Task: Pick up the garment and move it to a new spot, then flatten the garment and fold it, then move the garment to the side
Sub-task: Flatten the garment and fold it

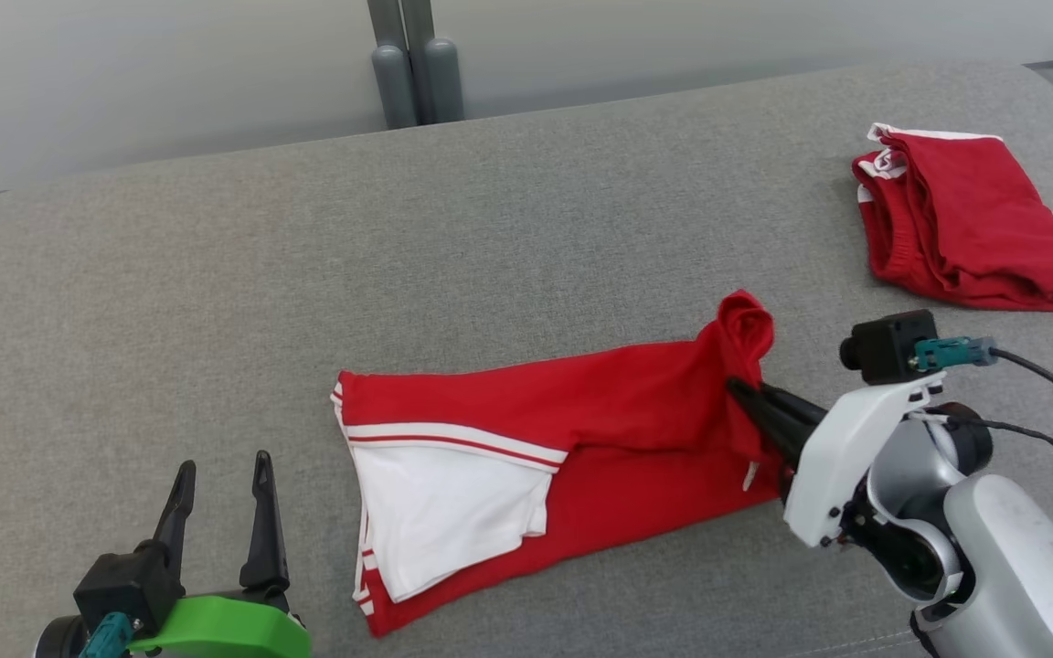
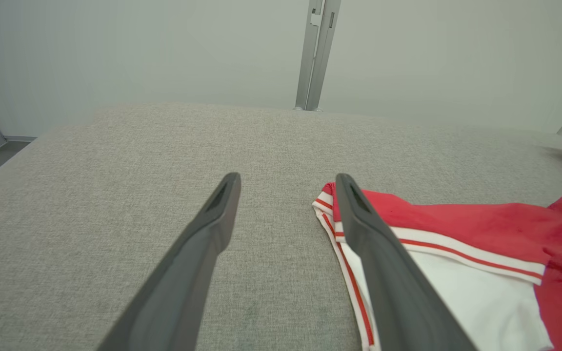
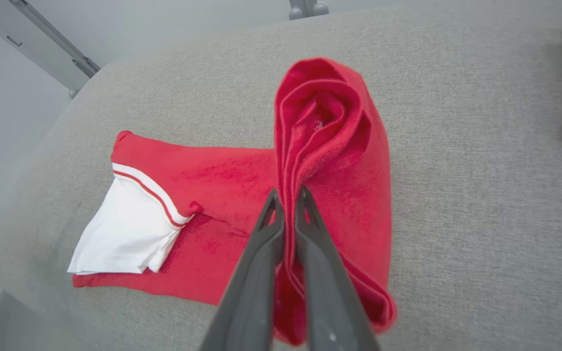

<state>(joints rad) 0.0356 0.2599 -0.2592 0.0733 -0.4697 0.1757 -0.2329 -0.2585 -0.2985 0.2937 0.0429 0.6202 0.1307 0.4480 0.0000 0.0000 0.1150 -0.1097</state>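
We see the red-and-white garment (image 1: 600, 411) lying flat at centre-right of the grey padded surface (image 1: 261, 274), long side running left to right, with its white end to the left. The right gripper (image 1: 744, 391) is pinched tight on the garment's right end. A bunched fold of red cloth stands up between its fingers, and the right wrist view shows that cloth rolling up past the fingertips. The left gripper (image 1: 220, 484) sits low on the left with its fingers spread wide, holding nothing. In the left wrist view one finger overlaps the white end, but it does not touch. A second red garment (image 1: 965, 219), folded, lies at the far right, well apart from the first.
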